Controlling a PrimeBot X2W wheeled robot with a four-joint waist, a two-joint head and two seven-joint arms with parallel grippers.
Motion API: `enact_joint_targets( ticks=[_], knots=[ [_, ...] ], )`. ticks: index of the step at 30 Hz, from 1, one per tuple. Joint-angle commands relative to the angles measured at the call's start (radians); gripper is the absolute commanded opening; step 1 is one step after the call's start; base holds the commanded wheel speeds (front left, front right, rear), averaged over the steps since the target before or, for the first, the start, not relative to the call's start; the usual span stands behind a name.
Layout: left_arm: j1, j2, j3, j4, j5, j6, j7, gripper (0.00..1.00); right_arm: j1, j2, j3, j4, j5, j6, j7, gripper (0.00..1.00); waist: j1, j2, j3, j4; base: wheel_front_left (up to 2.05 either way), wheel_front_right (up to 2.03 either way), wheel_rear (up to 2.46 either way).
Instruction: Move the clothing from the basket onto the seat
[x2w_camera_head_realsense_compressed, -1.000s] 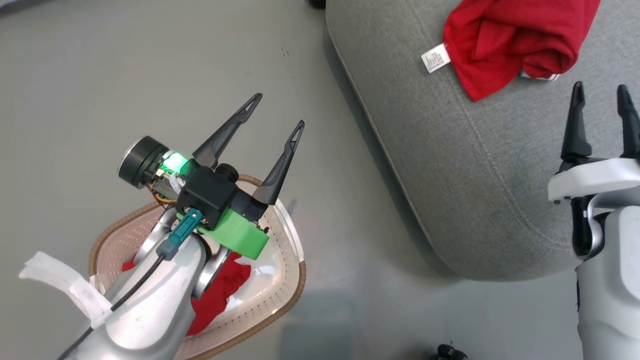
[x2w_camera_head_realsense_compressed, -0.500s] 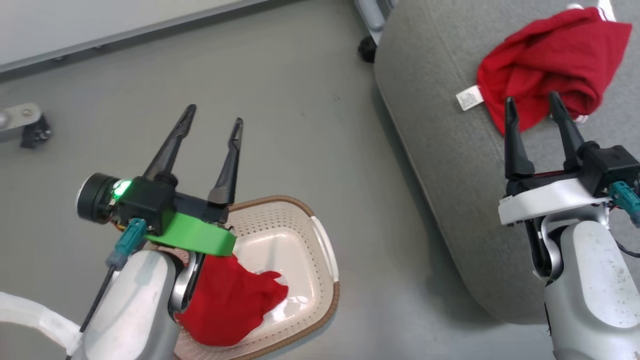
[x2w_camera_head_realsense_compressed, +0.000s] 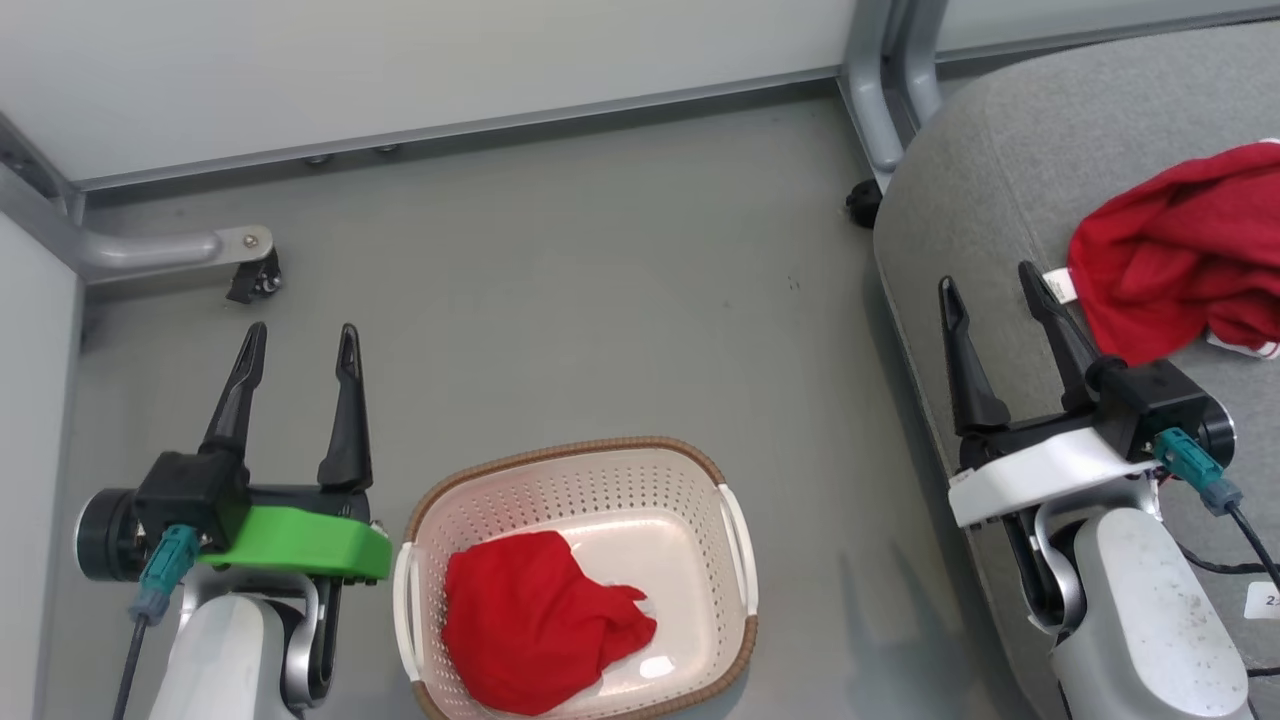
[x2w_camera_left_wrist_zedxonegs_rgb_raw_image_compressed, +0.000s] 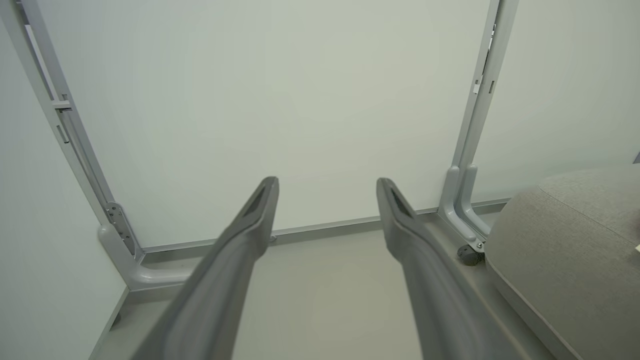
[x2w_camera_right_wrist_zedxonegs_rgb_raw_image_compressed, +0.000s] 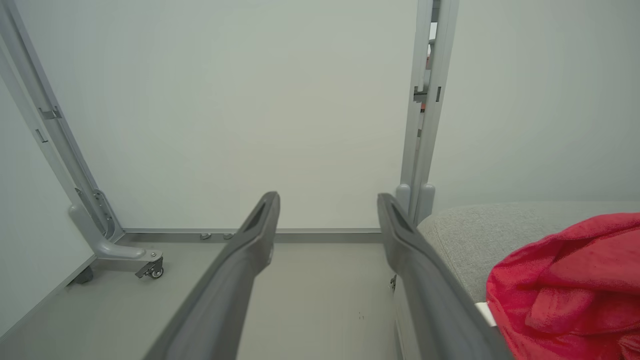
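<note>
Plainly, both the left hand (x2w_camera_head_realsense_compressed: 303, 333) and right hand (x2w_camera_head_realsense_compressed: 988, 277) gaped wide, empty; one garment (x2w_camera_head_realsense_compressed: 1180, 250) lay on the seat (x2w_camera_head_realsense_compressed: 1000, 180), another garment (x2w_camera_head_realsense_compressed: 535, 620) in the basket (x2w_camera_head_realsense_compressed: 570, 448), best pinched deep at its bunched middle.

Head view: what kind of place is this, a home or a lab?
Probably a lab test bay, not a home: pale partition panels in grey metal frames, a castor under one frame foot, a smooth grey floor, with just a grey seat and a laundry basket set out.
</note>
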Motion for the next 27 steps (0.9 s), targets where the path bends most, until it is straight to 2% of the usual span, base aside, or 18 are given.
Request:
enact_joint_targets(
  ticks=[1,12,27],
  knots=[
    [0.028,-0.007,0.019,0.002,0.012,-0.007,-0.001,1.00,0.027,-0.004,0.005,-0.004,0.008,-0.001,0.000,1.00,0.0000,0.0091,-0.060,0.059,0.00,0.00,0.00],
    [0.129,-0.056,0.095,0.000,0.055,-0.032,-0.001,1.00,0.144,-0.004,0.028,-0.032,0.042,-0.001,0.000,1.00,0.0000,0.0091,-0.133,0.109,0.00,0.00,0.00],
    [0.179,-0.085,0.157,-0.018,0.088,-0.054,-0.001,1.00,0.248,-0.004,0.042,-0.077,0.053,-0.001,0.000,1.00,0.0000,0.0091,-0.159,0.121,0.00,0.00,0.00]
  ],
)
